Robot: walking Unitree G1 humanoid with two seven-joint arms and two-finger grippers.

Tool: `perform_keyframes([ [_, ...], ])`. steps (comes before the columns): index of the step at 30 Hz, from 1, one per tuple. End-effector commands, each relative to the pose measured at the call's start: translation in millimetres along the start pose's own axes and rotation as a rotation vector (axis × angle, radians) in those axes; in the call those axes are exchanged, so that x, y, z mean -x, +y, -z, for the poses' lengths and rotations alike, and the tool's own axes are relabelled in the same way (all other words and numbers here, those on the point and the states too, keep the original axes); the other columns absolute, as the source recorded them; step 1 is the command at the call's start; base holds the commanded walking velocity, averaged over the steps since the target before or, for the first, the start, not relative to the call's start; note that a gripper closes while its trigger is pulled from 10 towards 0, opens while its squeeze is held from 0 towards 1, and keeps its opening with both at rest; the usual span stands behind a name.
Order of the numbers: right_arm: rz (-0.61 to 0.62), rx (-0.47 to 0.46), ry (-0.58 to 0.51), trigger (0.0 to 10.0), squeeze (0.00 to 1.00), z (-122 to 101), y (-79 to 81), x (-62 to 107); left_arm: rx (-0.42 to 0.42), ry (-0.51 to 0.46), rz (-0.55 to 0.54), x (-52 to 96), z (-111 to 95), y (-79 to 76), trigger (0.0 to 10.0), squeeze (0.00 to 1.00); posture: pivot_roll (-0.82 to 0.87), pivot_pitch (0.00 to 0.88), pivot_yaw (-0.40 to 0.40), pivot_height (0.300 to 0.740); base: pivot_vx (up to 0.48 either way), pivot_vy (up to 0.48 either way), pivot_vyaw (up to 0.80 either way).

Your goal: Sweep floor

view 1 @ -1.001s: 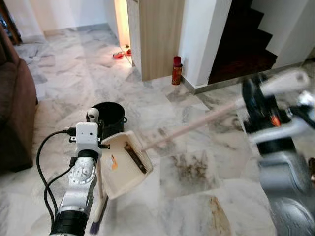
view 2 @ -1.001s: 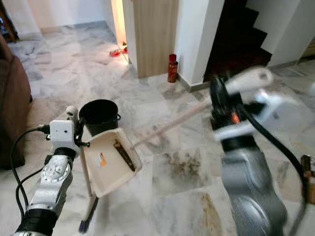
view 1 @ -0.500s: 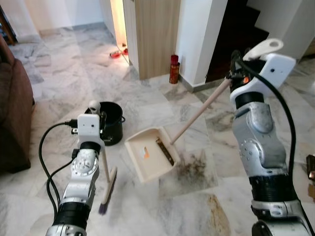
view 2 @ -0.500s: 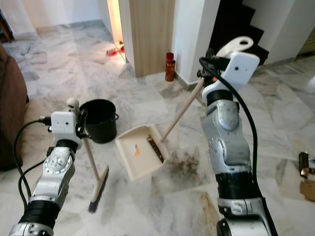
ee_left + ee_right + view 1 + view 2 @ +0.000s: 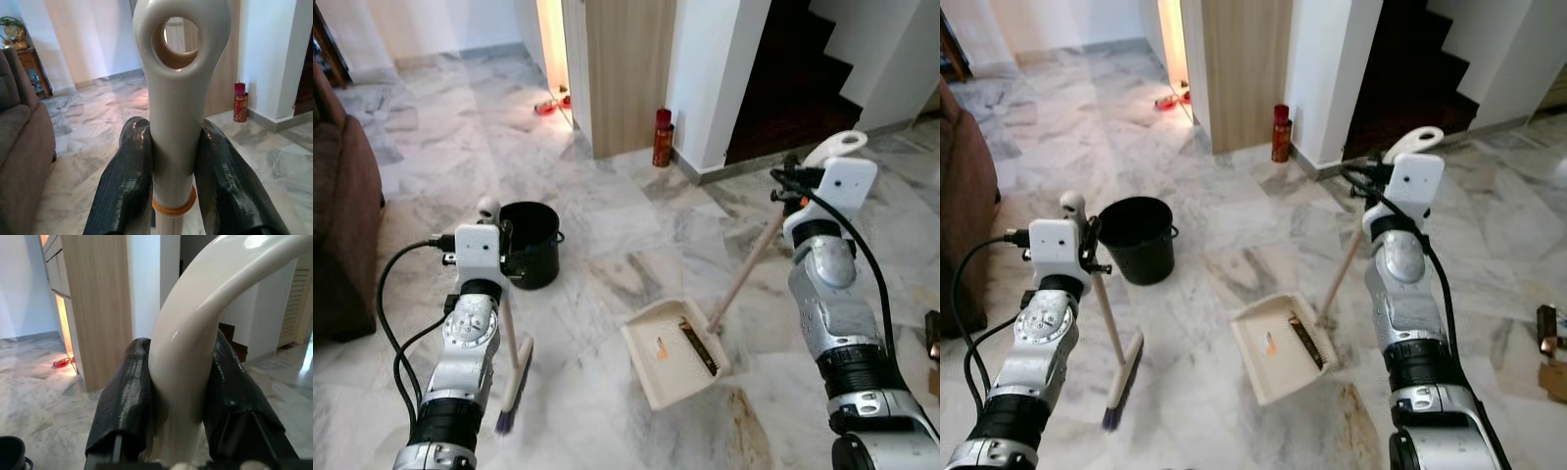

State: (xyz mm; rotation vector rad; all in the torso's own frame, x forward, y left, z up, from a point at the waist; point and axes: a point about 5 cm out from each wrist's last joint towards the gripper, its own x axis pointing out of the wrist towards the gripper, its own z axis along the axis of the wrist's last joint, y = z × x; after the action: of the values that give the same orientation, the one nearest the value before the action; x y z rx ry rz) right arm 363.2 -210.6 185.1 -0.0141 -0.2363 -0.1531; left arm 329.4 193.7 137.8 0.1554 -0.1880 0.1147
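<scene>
My left gripper is shut on the pale broom handle, just below its looped end. The broom stands nearly upright and its brush head touches the marble floor beside my left arm. My right gripper is shut on the curved top of the cream dustpan handle. This long handle slants down to the dustpan, which rests on the floor between my arms. A dark strip lies inside the pan near the handle joint.
A black bucket stands just beyond my left gripper. A brown stain marks the floor beside the pan. A sofa runs along the left. A red can stands by the wall corner, with dark stairs behind.
The dustpan, raised and tilted near the bucket, has swung right and down onto the floor. My right arm has lowered with its handle. The broom has stayed upright at the left.
</scene>
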Motion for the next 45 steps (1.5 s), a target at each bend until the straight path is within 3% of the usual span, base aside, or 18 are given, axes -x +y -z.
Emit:
perform_keyframes([
  [1,-0.002,-0.004,-0.076,10.0,0.00,-10.1,-3.1,-3.5,0.004,-0.057,0.001,-6.5,-12.0,-1.8,10.0,0.00,-0.03,0.000,-0.002,0.740,0.000,0.000,0.00],
  [4,0.006,0.001,-0.076,10.0,0.00,-4.9,-5.2,-2.8,0.003,-0.055,-0.002,-6.4,-11.5,-1.0,10.0,0.00,-0.03,0.000,-0.008,0.740,0.000,0.000,0.00],
  [16,0.041,-0.142,-0.057,10.0,0.00,3.5,-9.7,-0.7,0.020,-0.043,-0.029,-1.2,-7.6,0.8,10.0,0.00,-0.02,0.000,-0.025,0.740,0.000,0.000,0.00],
  [26,0.038,-0.168,-0.052,10.0,0.00,1.7,-4.7,-2.6,0.019,-0.039,-0.023,0.1,-6.7,-0.5,10.0,0.00,-0.02,0.000,-0.023,0.740,0.000,0.000,0.00],
  [39,0.028,-0.239,-0.033,10.0,0.00,1.1,-0.3,-5.6,0.019,-0.036,-0.026,2.9,-5.8,0.3,10.0,0.00,-0.01,0.000,-0.027,0.740,0.000,0.368,-0.22],
  [45,0.035,-0.225,-0.043,10.0,0.00,-1.8,-3.2,-8.1,0.016,-0.036,-0.026,1.7,-6.6,1.3,10.0,0.00,-0.01,0.000,-0.028,0.740,0.000,0.382,-0.13],
])
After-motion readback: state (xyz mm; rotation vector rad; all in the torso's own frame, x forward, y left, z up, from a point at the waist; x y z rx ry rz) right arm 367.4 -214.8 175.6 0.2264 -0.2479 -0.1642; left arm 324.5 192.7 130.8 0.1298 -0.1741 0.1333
